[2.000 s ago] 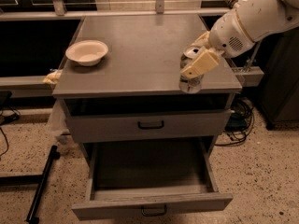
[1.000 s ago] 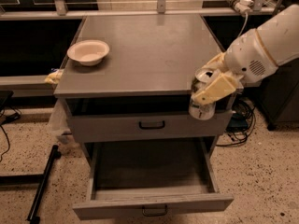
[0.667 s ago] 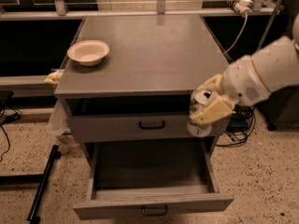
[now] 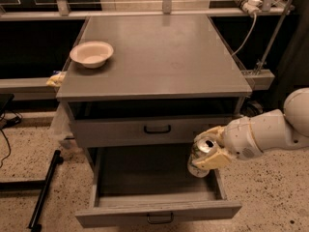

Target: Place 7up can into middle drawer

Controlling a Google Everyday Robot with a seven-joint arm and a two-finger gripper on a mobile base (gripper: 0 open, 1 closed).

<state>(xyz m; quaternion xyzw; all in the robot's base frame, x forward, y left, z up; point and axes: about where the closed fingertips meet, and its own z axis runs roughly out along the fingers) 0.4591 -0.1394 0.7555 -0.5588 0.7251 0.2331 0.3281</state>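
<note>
The 7up can (image 4: 200, 156), silvery with pale green print and a shiny top, is held in my gripper (image 4: 208, 151), whose cream fingers (image 4: 214, 159) are shut around it. The can hangs above the right part of the open middle drawer (image 4: 157, 211), close to its right wall. The drawer is pulled out wide, and its grey inside shows nothing in it. The upper drawer (image 4: 154, 129) is closed, with its dark bar handle in the middle. My white arm (image 4: 270, 129) reaches in from the right.
A cream bowl (image 4: 91, 53) sits at the left side of the grey cabinet top (image 4: 159, 52). A yellowish object (image 4: 55, 79) lies at the cabinet's left edge. A black pole (image 4: 43, 192) lies on the floor at the left. Cables and a rail run behind at the right.
My gripper has carried the can from the cabinet top's right edge down past the upper drawer front. It now hangs over the right side of the open middle drawer.
</note>
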